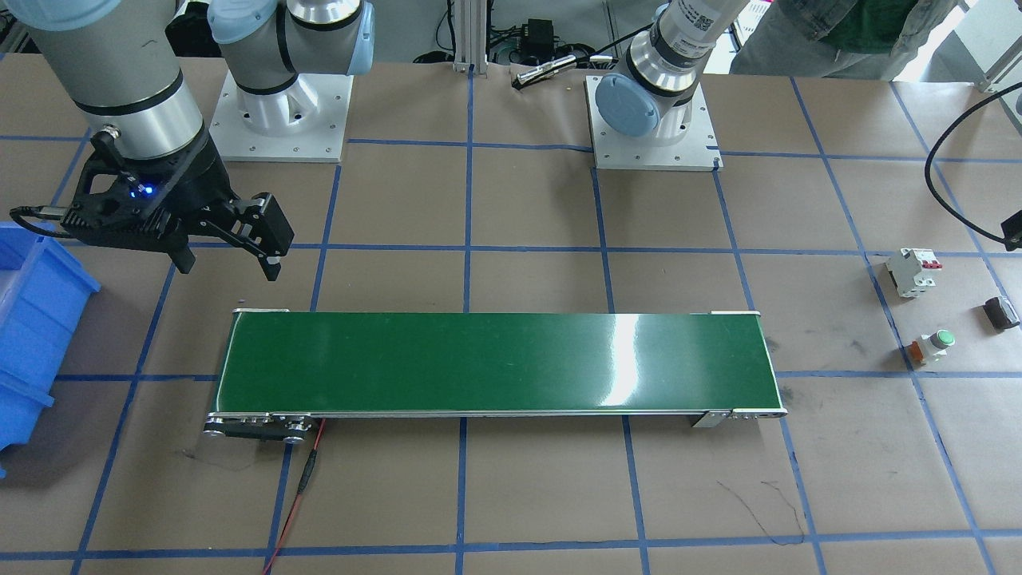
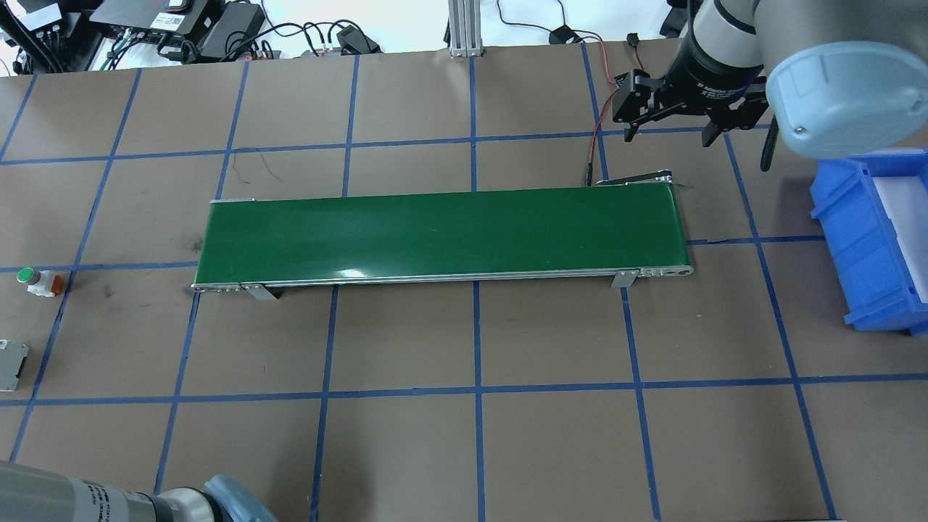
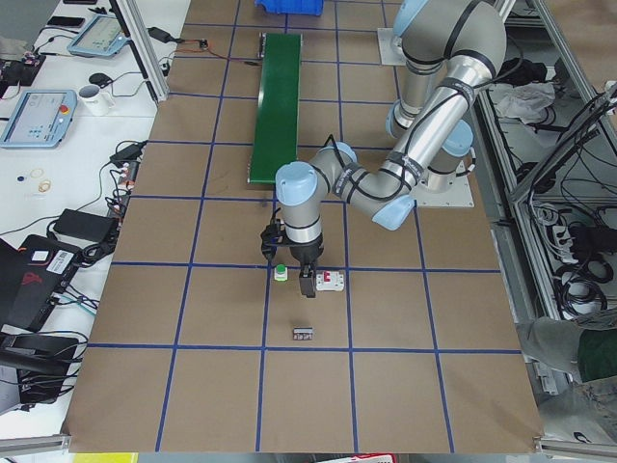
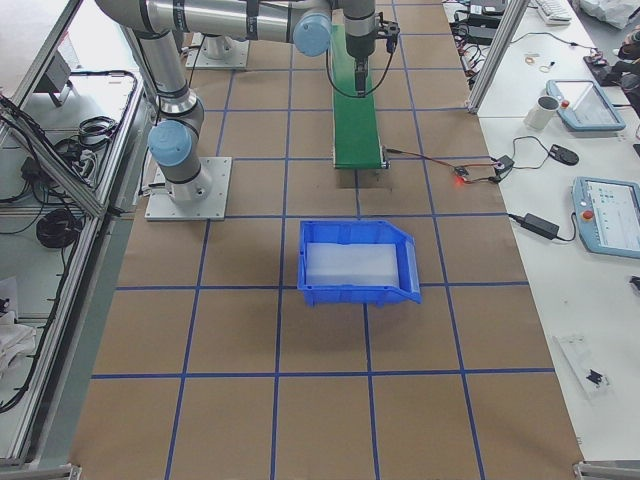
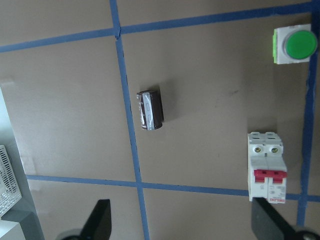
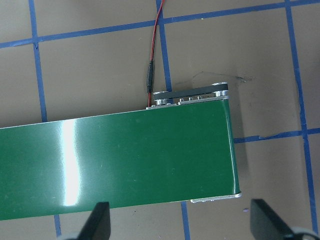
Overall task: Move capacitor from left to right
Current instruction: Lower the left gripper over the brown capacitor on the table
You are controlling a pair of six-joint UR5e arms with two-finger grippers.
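Conveyor (image 1: pixel 495 359): lying lengthwise across the middle of the table, its green belt catching a bright glare.
Blue bin (image 4: pixel 355 262): sitting on the table off the conveyor's end on the robot's right side, showing a pale inside.
Breaker (image 5: pixel 267 167): lying flat on the brown paper, white with red switches, resting near the push button but apart from it.
Push button (image 5: pixel 295 45): sitting just beside a blue tape line, showing its green cap.
Red wire (image 6: pixel 156 31): running from the conveyor's end across the table.
Table (image 2: pixel 551 326): wearing brown paper crossed by a blue tape grid.
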